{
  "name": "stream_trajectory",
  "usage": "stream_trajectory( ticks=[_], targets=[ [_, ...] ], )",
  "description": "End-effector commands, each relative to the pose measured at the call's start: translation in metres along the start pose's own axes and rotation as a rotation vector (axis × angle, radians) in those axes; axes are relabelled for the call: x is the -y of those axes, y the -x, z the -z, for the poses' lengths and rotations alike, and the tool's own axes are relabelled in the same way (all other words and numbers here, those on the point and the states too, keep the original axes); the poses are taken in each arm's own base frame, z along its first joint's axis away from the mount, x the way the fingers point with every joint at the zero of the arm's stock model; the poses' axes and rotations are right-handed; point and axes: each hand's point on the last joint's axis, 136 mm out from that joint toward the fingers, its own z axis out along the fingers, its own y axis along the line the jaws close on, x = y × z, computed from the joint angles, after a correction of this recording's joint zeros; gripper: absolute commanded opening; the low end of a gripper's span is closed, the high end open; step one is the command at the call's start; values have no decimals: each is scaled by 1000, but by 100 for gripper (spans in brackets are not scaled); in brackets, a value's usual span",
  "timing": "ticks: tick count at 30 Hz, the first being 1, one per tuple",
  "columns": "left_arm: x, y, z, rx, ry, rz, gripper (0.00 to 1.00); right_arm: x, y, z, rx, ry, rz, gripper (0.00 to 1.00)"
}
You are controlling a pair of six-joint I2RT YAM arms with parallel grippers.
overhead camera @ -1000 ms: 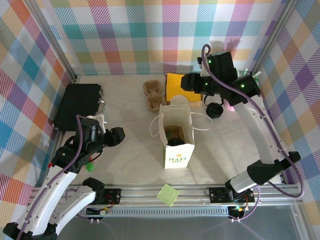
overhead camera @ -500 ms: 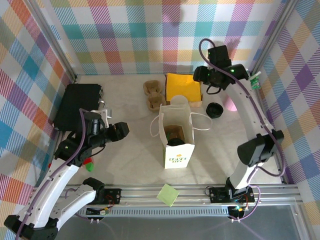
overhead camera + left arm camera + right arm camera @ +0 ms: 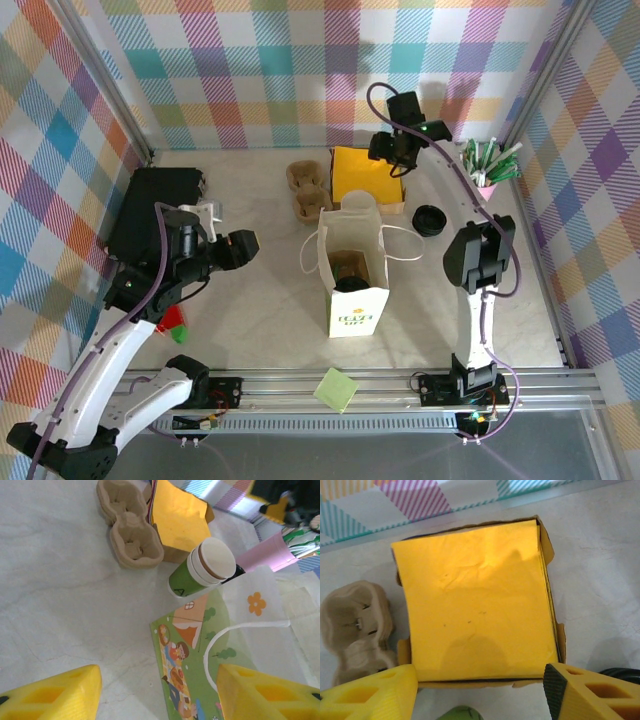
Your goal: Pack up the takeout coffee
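Overhead, the takeout coffee stands on the table just behind the upright paper bag, not yet packed. Left wrist view: the left pincer gapes empty, with the coffee at upper centre. Right wrist view: the right pincer hangs released above yellow napkins. Grasping and bagging remain.

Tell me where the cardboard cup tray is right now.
In the top view the cardboard cup tray sits toward the far middle of the table, just left of the box of yellow napkins and behind the paper bag.
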Motion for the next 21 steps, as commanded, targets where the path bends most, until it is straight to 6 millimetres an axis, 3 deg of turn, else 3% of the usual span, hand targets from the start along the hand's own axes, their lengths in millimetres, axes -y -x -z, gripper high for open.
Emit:
stream_trajectory(
  ticks=[1, 15, 21],
  targets=[
    [2, 16, 6, 71, -3, -32, 62, 7, 10, -16, 27, -26, -28, 69],
    [-2, 17, -11, 49, 23, -28, 63, 10, -1, -99, -12, -43, 27, 70],
    [-2, 16, -12, 42, 23, -22, 63, 6, -7, -118, -34, -17, 40, 70]
  ],
)
